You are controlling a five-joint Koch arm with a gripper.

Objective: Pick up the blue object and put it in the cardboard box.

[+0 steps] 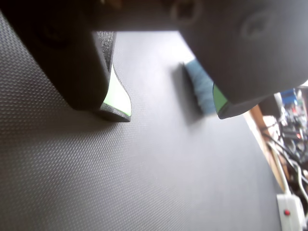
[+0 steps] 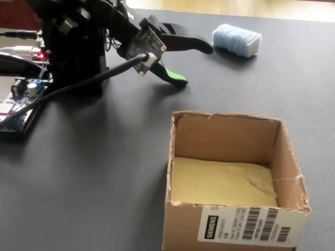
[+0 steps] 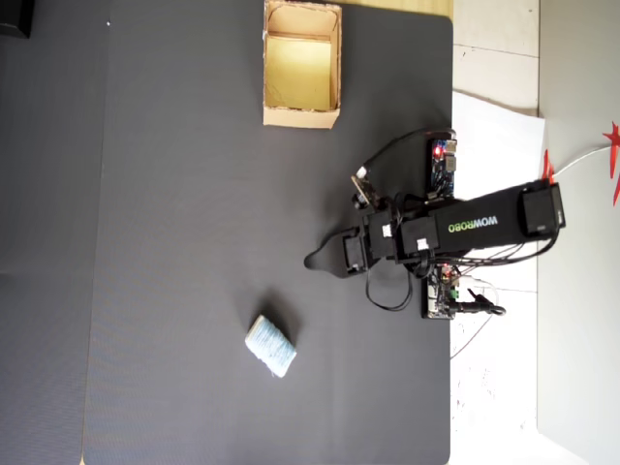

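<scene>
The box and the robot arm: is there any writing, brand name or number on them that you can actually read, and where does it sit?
"SIEMENS": on the white barcode label stuck to the front wall of the cardboard box, in the fixed view.
"WOWROBO": in light letters on the black arm, reading upside down in the overhead view.
Barcodes and small print on the same label: too small and blurred to read.
The blue object carries no writing that shows.

The pale blue ribbed block lies flat on the dark mat. The open tan cardboard box stands upright, empty, well apart from it.
</scene>
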